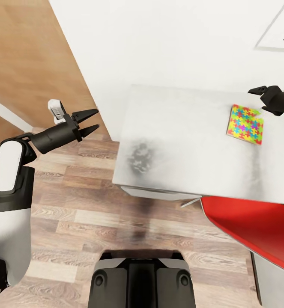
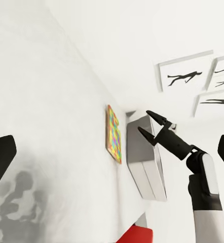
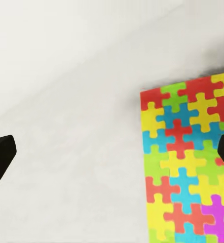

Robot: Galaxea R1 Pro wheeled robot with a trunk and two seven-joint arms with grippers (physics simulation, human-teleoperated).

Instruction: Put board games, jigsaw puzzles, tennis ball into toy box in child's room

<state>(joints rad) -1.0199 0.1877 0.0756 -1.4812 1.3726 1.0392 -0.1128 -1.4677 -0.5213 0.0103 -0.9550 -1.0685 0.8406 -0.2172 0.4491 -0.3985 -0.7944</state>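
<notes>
Both end effectors gape: left; right beside jigsaw puzzle on table.

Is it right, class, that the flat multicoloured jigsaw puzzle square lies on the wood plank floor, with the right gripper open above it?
Not quite. The flat multicoloured jigsaw puzzle square lies on the pale grey-white table top, not on the wood plank floor; the head view shows this. The rest holds: the right gripper is open above it.

Bright, even render; soft blotchy shadow on table.
</notes>
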